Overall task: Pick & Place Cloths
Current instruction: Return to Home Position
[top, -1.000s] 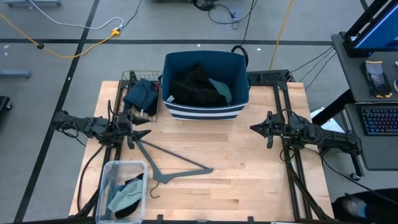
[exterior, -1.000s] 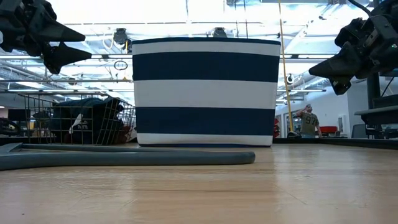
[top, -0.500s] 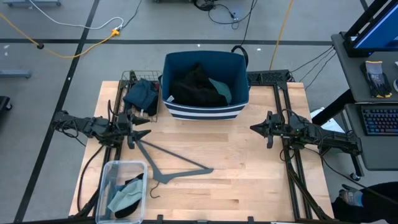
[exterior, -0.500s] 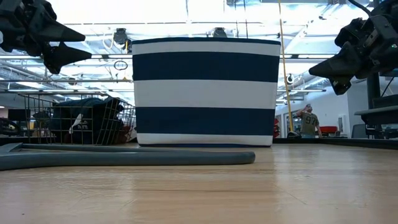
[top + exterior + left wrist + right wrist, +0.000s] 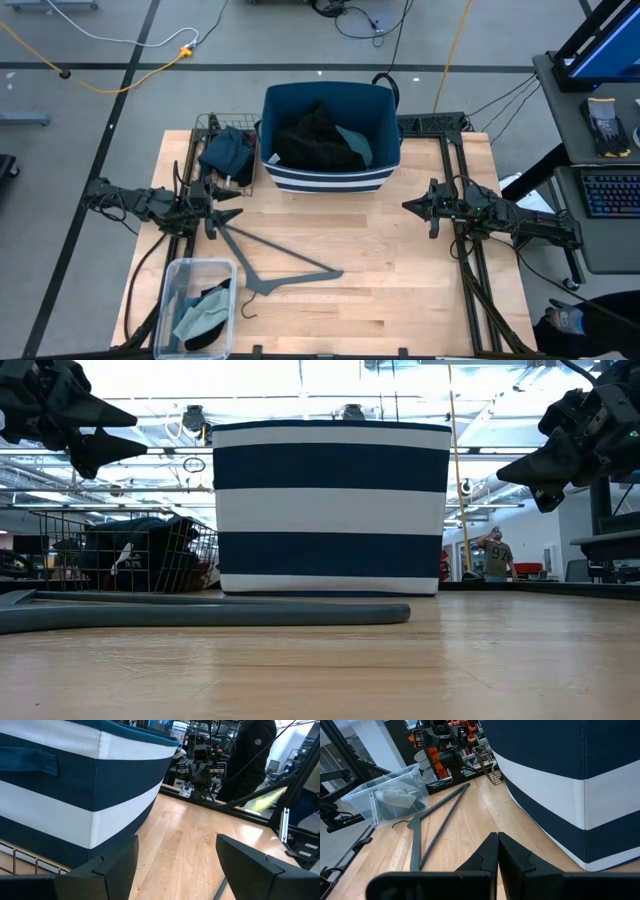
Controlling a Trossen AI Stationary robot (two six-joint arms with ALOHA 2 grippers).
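The pale wooden tabletop (image 5: 380, 290) holds a big blue-and-white striped cloth bin (image 5: 330, 178) at the back, with a black cloth (image 5: 310, 140) and a teal cloth (image 5: 355, 142) inside. Just beside it, a dark blue cloth (image 5: 228, 152) sits in the wire basket (image 5: 205, 125). A pale green cloth (image 5: 200, 313) lies in the clear plastic box (image 5: 178, 280). A grey hanger (image 5: 285, 262) lies flat. The left end effector (image 5: 232, 206) is open and empty. The right end effector (image 5: 408, 206) is closed and empty.
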